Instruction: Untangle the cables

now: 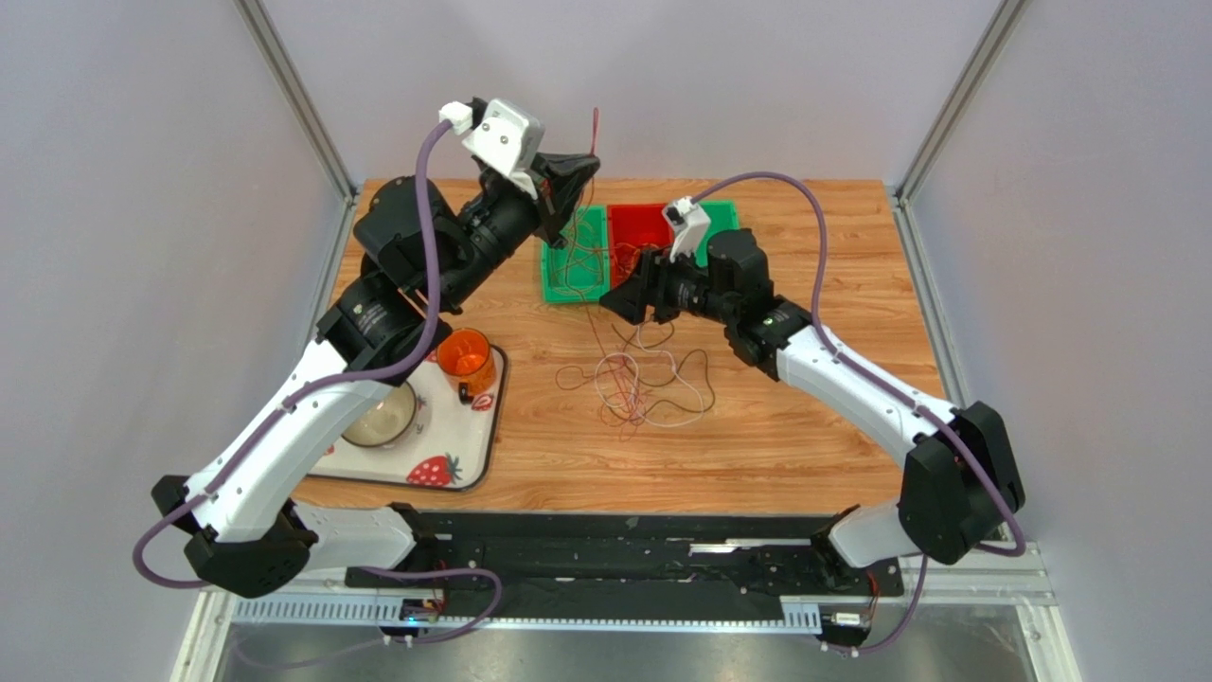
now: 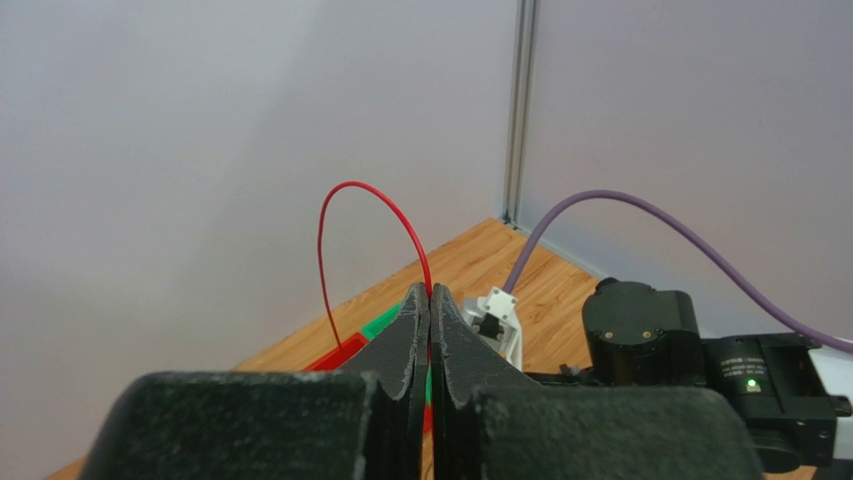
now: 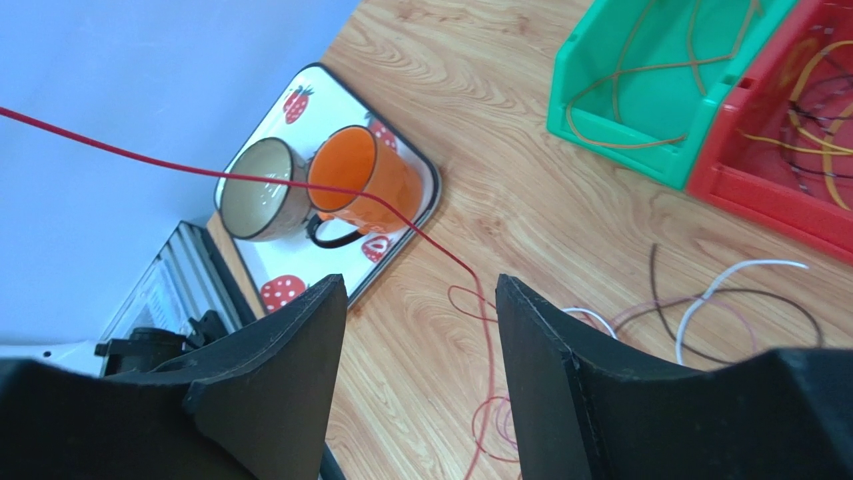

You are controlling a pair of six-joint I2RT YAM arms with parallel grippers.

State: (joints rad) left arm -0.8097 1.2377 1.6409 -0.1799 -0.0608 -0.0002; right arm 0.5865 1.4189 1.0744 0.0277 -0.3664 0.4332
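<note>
Left pincer (image 2: 431, 298) clamps one red cable (image 2: 355, 184); right pincer (image 3: 420, 292) gapes wide.

3 bins stand side by side at far centre of table (image 1: 797, 426), touching: left bin (image 1: 558, 284), middle bin (image 1: 636, 225), right bin (image 1: 721, 216). Some cables (image 3: 641, 80) lie in left and middle bin. Heap of cables (image 1: 640, 381) lies on table just near of bins, abt centre. Tray (image 1: 463, 455) at near left; on it 2 cups, cup w/ handle (image 1: 467, 358) farther and more right than other cup (image 1: 381, 417). Left gripper (image 1: 586, 168) is up in air at far left of bins; one cable (image 2: 345, 190) goes from it down to heap. Right gripper (image 1: 626, 301) is over far end of heap.
</note>
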